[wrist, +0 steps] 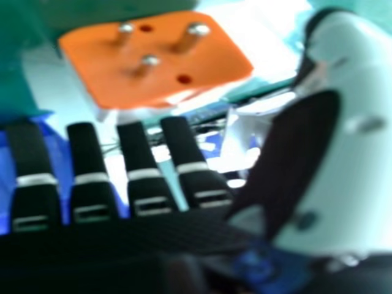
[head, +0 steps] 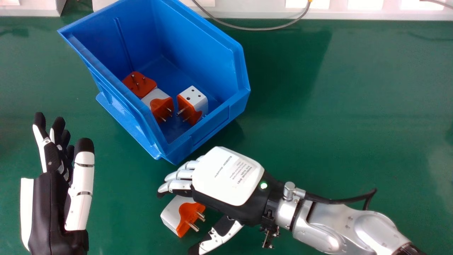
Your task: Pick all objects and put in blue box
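Having my right hand (head: 226,177) unclenched, thumb apart, beside the white-and-orange adapter (head: 184,216) presumably lets me close around it for the blue box (head: 212,128).

The box (head: 208,63) stands on the desk (head: 354,88), left of centre, toward the far side. Inside are three plugs: one (head: 136,85) at the left, a second (head: 152,96) just beside it and nearer, a third (head: 199,100) to the second's right. A fourth plug (head: 171,216) lies on the desk on the box's near side. A cable (head: 247,28) lies along the far edge, right of the box's far end.
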